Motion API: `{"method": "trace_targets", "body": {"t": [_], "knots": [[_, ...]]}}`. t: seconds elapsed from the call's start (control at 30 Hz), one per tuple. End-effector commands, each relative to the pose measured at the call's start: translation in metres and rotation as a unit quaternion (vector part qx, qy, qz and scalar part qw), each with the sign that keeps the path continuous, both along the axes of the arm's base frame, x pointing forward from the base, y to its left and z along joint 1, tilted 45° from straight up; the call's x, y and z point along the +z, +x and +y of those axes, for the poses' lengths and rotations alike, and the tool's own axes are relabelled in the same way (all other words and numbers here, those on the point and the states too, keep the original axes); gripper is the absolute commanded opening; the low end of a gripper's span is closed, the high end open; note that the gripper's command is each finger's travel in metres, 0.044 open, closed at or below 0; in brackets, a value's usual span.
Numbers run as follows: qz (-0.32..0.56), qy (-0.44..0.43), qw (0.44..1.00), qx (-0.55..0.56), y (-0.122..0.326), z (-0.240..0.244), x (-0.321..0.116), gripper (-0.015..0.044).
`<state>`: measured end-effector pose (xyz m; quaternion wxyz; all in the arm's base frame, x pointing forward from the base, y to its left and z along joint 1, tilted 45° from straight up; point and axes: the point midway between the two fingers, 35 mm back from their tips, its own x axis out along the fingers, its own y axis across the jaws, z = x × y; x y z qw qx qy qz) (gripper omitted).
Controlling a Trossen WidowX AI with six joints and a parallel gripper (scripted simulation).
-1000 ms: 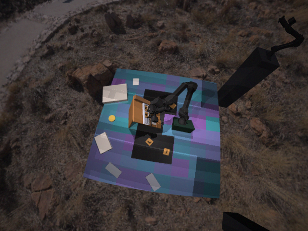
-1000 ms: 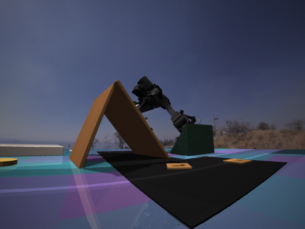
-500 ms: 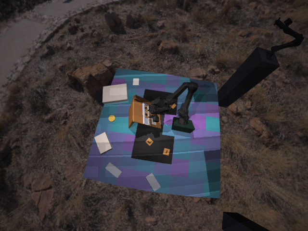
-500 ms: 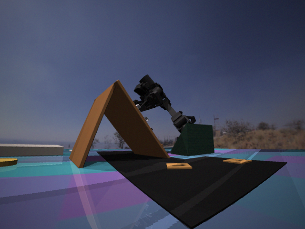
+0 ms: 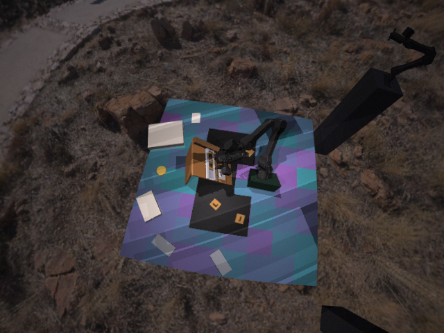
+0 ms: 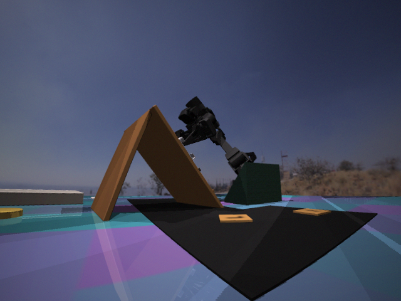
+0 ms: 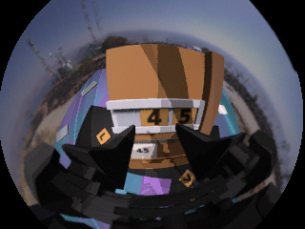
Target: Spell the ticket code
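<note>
Top view: The tilted wooden board (image 5: 198, 168) (image 6: 181, 171) (image 7: 157, 72) stands on the patterned desk (image 5: 279, 250) (image 6: 129, 259). The end effector (image 5: 217, 162) (image 6: 180, 133) (image 7: 155, 126) is located over the board's rail side; the arm obscures part of this area. The black mat (image 5: 220, 225) (image 6: 259, 242) carries two loose orange tiles, the first tile (image 5: 215, 204) (image 6: 235, 217) nearer the board and the second tile (image 5: 239, 218) (image 6: 311, 211) farther out. The third loose tile (image 5: 250, 152) (image 7: 187, 178) lies beside the arm on the other dark mat (image 5: 215, 136). The yellow disc (image 5: 161, 170) (image 6: 9, 212) rests behind the board.

Exterior view: The board forms an inverted V. The end effector is positioned at its sloping rail face, with the fingertips partly hidden by the panel edge. The first and second tiles lie flat on the mat. The arm is mounted at the green block (image 5: 263, 182) (image 6: 264, 182).

Wrist view: The end effector is partly open, fingers well apart, holding nothing. Beyond the fingertips, the white letter rail (image 7: 157, 102) contains the "4" tile (image 7: 153, 117) and, to its right, the "5" tile (image 7: 185, 115). A light strip separates them. The left section of the rail is unfilled. Below, the visible print on the ticket (image 7: 144, 151) reads "45"; its left edge meets the finger outline.
</note>
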<state>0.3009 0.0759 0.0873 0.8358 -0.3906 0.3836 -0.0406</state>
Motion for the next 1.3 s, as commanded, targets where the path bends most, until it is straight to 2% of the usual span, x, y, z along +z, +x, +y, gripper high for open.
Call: {"method": "trace_targets", "body": {"t": [0.0,0.07,0.43,0.77,1.0,1.27], "knots": [[-0.001,0.001,1.000,-0.002,-0.002,0.000,0.003,0.0295],[-0.001,0.000,1.000,-0.002,-0.003,0.000,0.004,0.0295],[0.000,0.000,1.000,0.000,-0.002,0.000,0.002,0.0006],[0.011,0.002,1.000,-0.006,0.000,0.002,0.000,0.0000],[0.118,0.002,0.989,-0.089,0.013,0.019,-0.019,0.0000],[0.211,-0.051,0.955,-0.201,0.018,0.029,-0.025,0.0000]]}}
